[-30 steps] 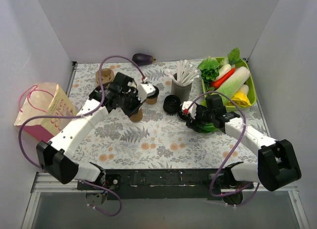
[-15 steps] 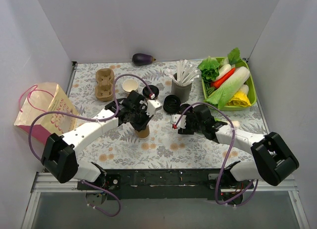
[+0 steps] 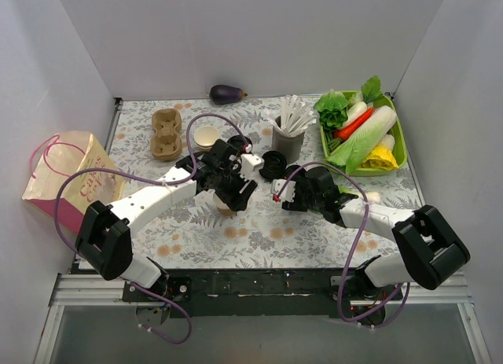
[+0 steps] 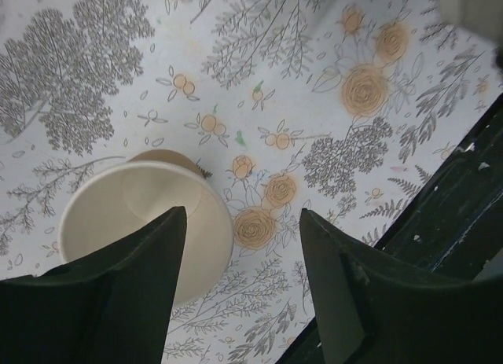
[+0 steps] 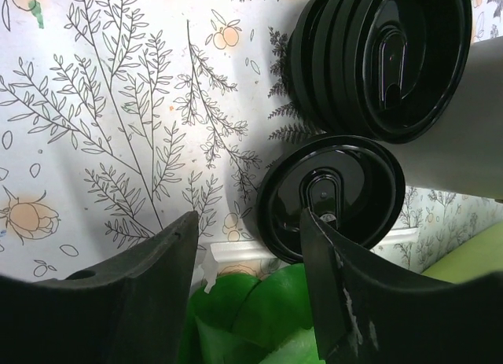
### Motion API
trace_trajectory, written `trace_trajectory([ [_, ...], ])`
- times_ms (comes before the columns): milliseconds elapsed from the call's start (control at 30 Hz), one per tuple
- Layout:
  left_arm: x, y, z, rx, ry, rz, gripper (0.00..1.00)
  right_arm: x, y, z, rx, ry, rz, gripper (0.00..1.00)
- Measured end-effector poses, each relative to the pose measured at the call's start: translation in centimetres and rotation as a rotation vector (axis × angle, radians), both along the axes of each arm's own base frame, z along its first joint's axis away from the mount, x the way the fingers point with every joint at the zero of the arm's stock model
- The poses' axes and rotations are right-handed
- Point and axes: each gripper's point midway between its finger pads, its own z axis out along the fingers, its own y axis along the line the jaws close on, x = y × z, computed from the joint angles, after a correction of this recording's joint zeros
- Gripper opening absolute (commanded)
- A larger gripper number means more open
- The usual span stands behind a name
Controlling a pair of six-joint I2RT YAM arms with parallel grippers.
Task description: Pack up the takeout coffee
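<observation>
The takeout coffee cup (image 4: 141,222) stands upright on the flowered table, kraft-brown outside, white inside, with no lid on it. In the top view only its brown edge (image 3: 226,210) shows under my left gripper (image 3: 236,193). In the left wrist view my left gripper (image 4: 242,215) is open and the left finger (image 4: 118,301) overlaps the cup's rim without gripping it. My right gripper (image 5: 250,218) is open with nothing held. A single black lid (image 5: 330,193) lies flat on the table just beyond it, partly behind the right finger (image 5: 354,293).
A stack of black lids (image 5: 385,57) (image 3: 273,165) leans by the dark grey cup of white sticks (image 3: 289,136). The paper bag (image 3: 67,179) lies at the left, the pulp carrier (image 3: 166,134) and a spare cup (image 3: 206,134) behind. The green vegetable tray (image 3: 393,156) is at the right.
My left gripper carried the cup toward the table's middle, set it down and opened off it. My right gripper moved left toward the lids and narrowed slightly.
</observation>
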Motion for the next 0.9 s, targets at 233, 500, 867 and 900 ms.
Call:
trace_trajectory([
  [233, 1.8, -1.9, 4.7, -0.094, -0.082, -0.003, 0.62, 0.4, 0.0, -0.8, -0.003, 0.007, -0.019, 0.5],
  [500, 5.8, -0.9, 8.6, -0.132, -0.202, 0.062, 0.63, 1.3, 0.3, -1.0, 0.008, -0.013, -0.039, 0.47],
  [867, 8.7, 0.1, 10.9, -0.136, -0.297, 0.109, 0.63, 0.9, -1.1, -2.5, 0.011, -0.003, -0.074, 0.43],
  [900, 8.7, 0.2, 10.9, -0.133, -0.297, 0.109, 0.63, 1.0, -1.2, -2.5, 0.014, -0.008, -0.076, 0.43],
])
